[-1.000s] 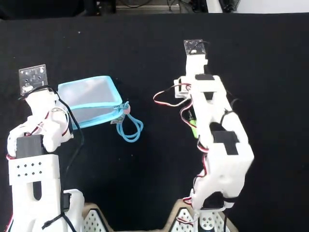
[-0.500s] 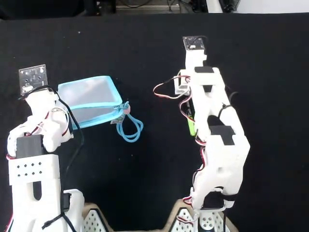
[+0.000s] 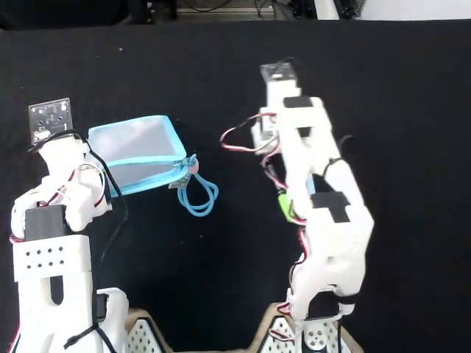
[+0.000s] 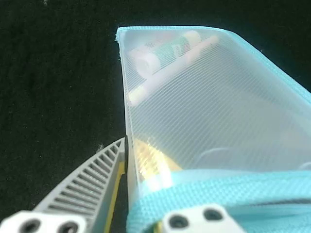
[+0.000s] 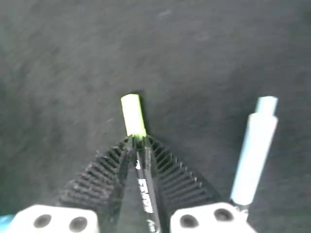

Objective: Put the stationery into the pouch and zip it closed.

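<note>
While the left end effector (image 4: 125, 145) sits closed on one edge of the pouch (image 4: 204, 107), its ribbed finger (image 4: 92, 182) lies flat against the side and the teal zip band crosses right in front of the wrist camera. Several pieces of stationery (image 4: 158, 56) show through the translucent mesh, gathered at the end farthest from that grip. From the high view the pouch (image 3: 136, 154) has its gripped edge held up off the black table (image 3: 221, 279), just beside the left arm. A blue cord loop (image 3: 199, 195) trails from its zip corner onto the cloth, on the side facing the right arm. Whether the zip is open cannot be told from these views. The right end effector (image 5: 137, 141) is pinched tight on a dark pen with a yellow-green cap (image 5: 132, 114) — the barrel runs back between the two black ribbed fingers (image 5: 175, 179) and the cap sticks out past their tips, above the table (image 5: 218, 48). In the high view a green patch of that pen (image 3: 283, 204) peeks out from under the right arm, well apart from the pouch. A light blue pen (image 5: 252, 155) lies just beside the right end effector, roughly parallel to the held pen and not touching it. Between the right arm and the pouch there is dark table, with the cord loop the one thing lying near the pouch's zip corner.
</note>
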Tool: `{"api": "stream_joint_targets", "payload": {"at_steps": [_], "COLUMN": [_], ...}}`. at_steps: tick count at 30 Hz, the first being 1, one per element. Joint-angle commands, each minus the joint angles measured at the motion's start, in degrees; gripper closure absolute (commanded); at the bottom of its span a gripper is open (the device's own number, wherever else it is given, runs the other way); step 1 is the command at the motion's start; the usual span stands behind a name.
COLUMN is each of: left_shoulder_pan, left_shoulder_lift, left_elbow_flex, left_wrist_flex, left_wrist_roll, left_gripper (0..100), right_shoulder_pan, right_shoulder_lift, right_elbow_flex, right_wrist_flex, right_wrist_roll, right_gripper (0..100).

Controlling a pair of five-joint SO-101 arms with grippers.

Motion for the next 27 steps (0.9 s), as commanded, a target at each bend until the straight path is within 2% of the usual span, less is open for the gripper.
{"api": "stream_joint_targets", "payload": {"at_steps": [1, 10, 20, 25, 27], "left_shoulder_pan": [-0.40, -0.22, -0.13, -0.13, -0.13], "left_shoulder_lift": [0.00, 0.00, 0.00, 0.00, 0.00], "left_elbow_flex": [0.13, 0.13, 0.13, 0.13, 0.13], "left_wrist_flex": [0.09, 0.09, 0.00, 0.00, 0.00], "left_wrist_roll": [0.35, 0.35, 0.35, 0.35, 0.35], "left_gripper": [96, 96, 96, 96, 96], "right_shoulder_pan": [-2.02, 2.20, 0.44, -1.58, -2.20], "right_shoulder_lift": [-0.57, -7.78, -9.27, -7.08, -6.20], "right_elbow_flex": [-2.86, 0.04, 1.19, 0.84, 0.84], "right_wrist_flex": [3.08, 4.04, 2.64, 0.62, 0.26], "right_wrist_roll": [-0.09, -0.18, 0.35, 0.62, 2.90], "right_gripper": [98.8, 98.8, 98.3, 86.9, 85.1]}}
